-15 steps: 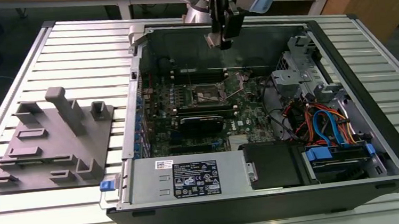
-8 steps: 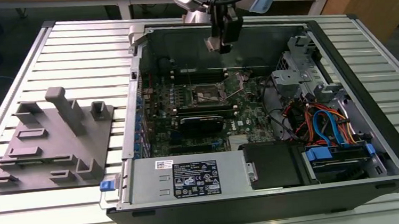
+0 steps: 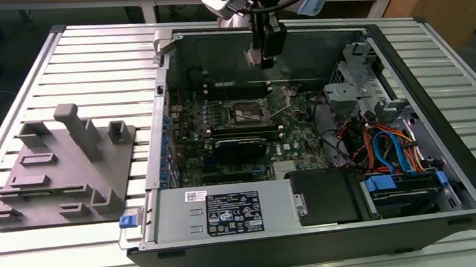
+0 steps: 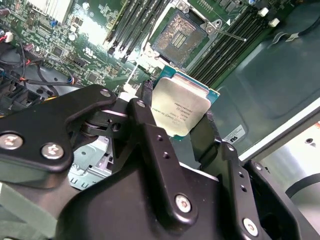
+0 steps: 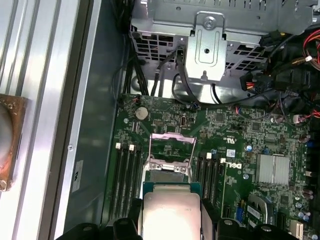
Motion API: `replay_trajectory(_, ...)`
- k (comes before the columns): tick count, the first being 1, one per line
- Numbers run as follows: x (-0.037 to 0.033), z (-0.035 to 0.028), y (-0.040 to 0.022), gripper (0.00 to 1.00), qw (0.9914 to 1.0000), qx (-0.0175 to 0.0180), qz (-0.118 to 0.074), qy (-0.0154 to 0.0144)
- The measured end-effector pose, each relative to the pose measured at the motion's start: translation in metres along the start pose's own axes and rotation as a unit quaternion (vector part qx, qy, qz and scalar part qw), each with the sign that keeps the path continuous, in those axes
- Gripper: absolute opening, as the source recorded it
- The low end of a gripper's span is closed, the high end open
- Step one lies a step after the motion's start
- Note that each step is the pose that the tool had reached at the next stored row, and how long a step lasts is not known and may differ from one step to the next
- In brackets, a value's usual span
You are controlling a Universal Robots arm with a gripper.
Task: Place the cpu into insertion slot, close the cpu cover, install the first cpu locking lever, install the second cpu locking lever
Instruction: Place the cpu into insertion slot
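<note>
One big item first: the open computer case (image 3: 470,172) lies on its side on the slatted tabletop (image 3: 87,56), inside facing up. A grey fixture block (image 3: 62,166) sits on the tabletop just beside it, at the exterior view's left.

The green motherboard (image 3: 220,125) covers the case floor. Black memory slots (image 5: 127,175) run along both sides of the socket area.

The insertion slot (image 5: 167,174) is exposed, and the contact field shows in the second wrist view, so nothing is seated in it. The cpu cover (image 5: 172,135) is flipped up off the slot and stands at one edge of it (can't judge the exact angle). A thin locking lever (image 4: 227,34) sticks out beside the slot, unlatched.

My fingers (image 4: 150,132) are pinching the cpu (image 4: 180,112) by two opposite edges, with the silver top facing the wrist cameras. The cpu hangs in the air above the board, near the slot but clear of it, with no contact. In the exterior view my fingers (image 3: 264,53) hang over the socket area, up near the level of the case's rim.
</note>
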State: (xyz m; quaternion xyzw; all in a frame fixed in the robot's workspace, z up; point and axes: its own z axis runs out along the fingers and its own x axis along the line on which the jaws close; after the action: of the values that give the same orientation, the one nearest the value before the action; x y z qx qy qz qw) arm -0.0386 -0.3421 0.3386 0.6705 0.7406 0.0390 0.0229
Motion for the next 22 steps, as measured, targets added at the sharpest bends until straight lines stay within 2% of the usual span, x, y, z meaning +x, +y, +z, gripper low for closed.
replay_trajectory(18, -0.0001, 0.0035, -0.0003, 0.54, 1.00000, -0.0001, 0.000, 0.0001)
replay_trajectory(22, -0.0002, 0.0083, -0.0007, 0.54, 0.99991, -0.0002, 0.014, -0.0011)
